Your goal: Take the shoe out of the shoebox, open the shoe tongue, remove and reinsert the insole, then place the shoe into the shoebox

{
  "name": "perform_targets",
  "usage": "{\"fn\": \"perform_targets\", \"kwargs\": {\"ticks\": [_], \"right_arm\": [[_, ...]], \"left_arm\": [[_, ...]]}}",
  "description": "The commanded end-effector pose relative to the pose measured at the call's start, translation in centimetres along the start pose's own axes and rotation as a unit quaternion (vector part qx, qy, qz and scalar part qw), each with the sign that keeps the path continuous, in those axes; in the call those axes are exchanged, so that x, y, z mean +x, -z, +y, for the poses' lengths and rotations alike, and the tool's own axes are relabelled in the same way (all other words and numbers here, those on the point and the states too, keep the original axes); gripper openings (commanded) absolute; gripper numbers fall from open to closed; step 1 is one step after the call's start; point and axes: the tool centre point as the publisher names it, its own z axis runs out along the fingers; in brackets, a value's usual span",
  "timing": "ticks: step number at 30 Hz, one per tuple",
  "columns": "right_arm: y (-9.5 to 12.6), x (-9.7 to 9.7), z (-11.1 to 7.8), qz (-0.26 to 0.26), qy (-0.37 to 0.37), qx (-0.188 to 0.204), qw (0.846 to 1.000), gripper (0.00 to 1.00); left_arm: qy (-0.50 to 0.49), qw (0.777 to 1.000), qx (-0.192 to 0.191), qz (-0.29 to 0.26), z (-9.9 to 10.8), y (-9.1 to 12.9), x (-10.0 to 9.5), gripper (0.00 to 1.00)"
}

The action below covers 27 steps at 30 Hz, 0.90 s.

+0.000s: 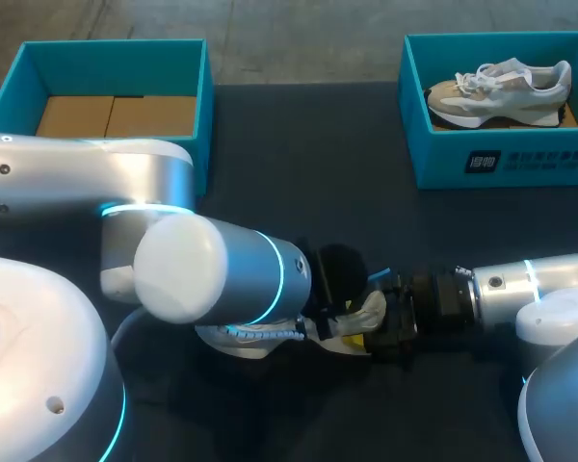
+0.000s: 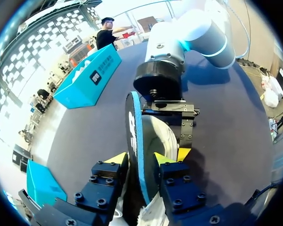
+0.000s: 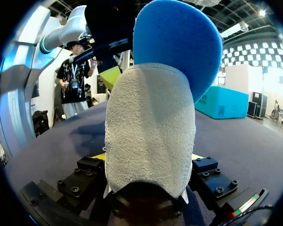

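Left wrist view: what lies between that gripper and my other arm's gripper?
The insole, on edge, runs from between the fingers of the left gripper toward the right gripper, with the white shoe beside it. The left wrist view shows this.

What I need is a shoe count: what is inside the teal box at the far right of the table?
One beige-and-white sneaker with white laces, lying in the shoebox. The floor under it and behind the near wall is hidden, so nothing more can be confirmed.
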Motion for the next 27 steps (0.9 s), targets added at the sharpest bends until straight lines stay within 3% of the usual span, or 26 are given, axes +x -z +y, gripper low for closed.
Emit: {"fn": "perform_targets", "kwargs": {"ticks": [1,12,16,27], "right_arm": [[-0.2,0.1,-0.1,-0.001,0.000,0.002,1.000,0.00],[-0.2,0.1,-0.1,-0.001,0.000,0.002,1.000,0.00],[-0.2,0.1,-0.1,-0.001,0.000,0.002,1.000,0.00],[-0.2,0.1,-0.1,-0.001,0.000,0.002,1.000,0.00]], "left_arm": [[0.005,1.000,-0.001,-0.002,-0.3,-0.5,0.0,0.31],[0.015,1.000,-0.005,0.001,-0.6,-1.2,-0.1,0.22],[0.019,1.000,-0.005,0.006,-0.6,-1.4,-0.1,0.00],[0.028,0.999,0.006,0.032,-1.6,-0.2,-0.5,0.00]]}}
